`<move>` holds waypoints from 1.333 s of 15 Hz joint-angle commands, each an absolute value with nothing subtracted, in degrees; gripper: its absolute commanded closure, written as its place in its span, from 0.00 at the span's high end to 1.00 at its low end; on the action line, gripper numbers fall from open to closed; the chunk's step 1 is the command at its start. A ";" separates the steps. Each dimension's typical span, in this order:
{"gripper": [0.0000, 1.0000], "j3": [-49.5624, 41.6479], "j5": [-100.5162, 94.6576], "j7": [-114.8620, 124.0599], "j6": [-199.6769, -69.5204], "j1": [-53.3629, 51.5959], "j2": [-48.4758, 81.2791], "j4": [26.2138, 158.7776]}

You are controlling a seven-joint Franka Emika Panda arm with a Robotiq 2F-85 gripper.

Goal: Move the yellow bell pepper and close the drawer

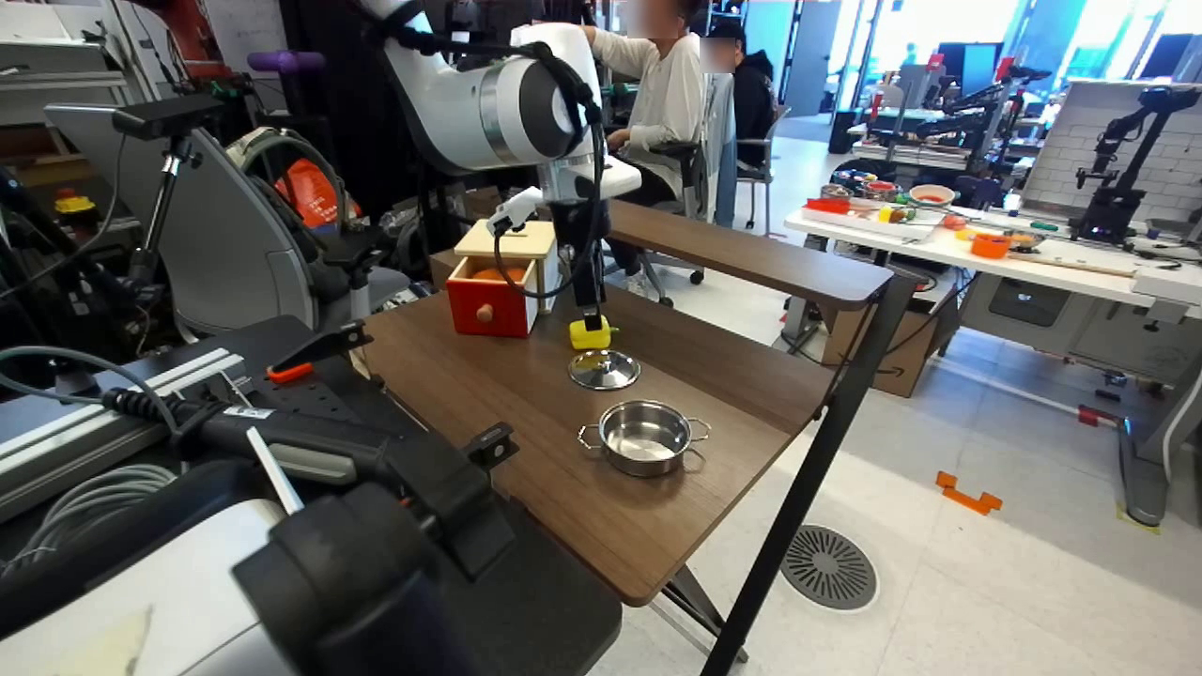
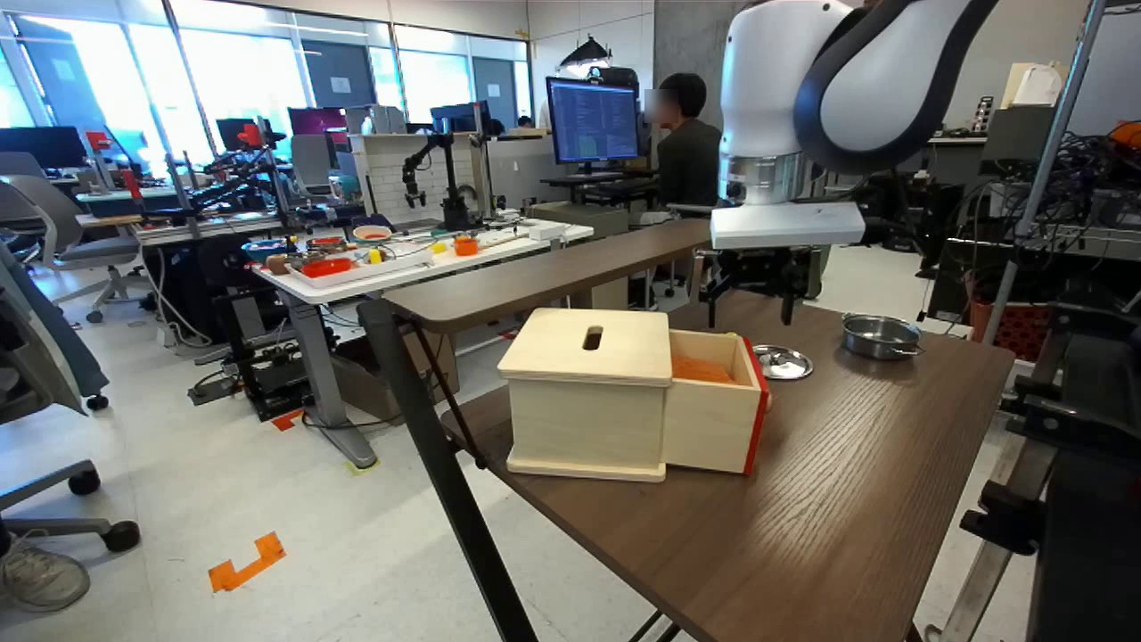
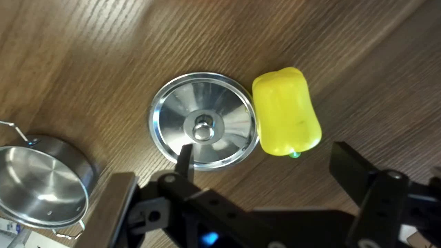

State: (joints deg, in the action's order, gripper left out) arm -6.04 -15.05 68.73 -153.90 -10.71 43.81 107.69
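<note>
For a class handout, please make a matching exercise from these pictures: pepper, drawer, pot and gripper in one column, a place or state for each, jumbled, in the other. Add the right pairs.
Column one
1. yellow bell pepper
2. drawer
3. pot
4. gripper

Column two
A. uncovered, with two metal handles
B. jaws apart, grasping nothing
C. next to the lid, green stem at one end
D. pulled out, red front

Right pairs: 1-C, 2-D, 3-A, 4-B

This is a robotics lab: in an exterior view a white robot arm (image 1: 493, 108) hangs at top centre, and a small black arm (image 1: 1130, 167) stands on a white bench (image 1: 1033, 268) at upper right. An exterior view also has a lit monitor (image 2: 595, 120), upper centre, and tangled cables (image 2: 1083, 183), far right.
</note>
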 commanded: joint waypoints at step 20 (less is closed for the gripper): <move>0.23 -5.15 -3.53 52.27 -153.53 -9.21 45.40 104.00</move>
State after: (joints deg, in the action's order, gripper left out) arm -6.16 -6.16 57.70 -153.81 -10.62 50.64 98.82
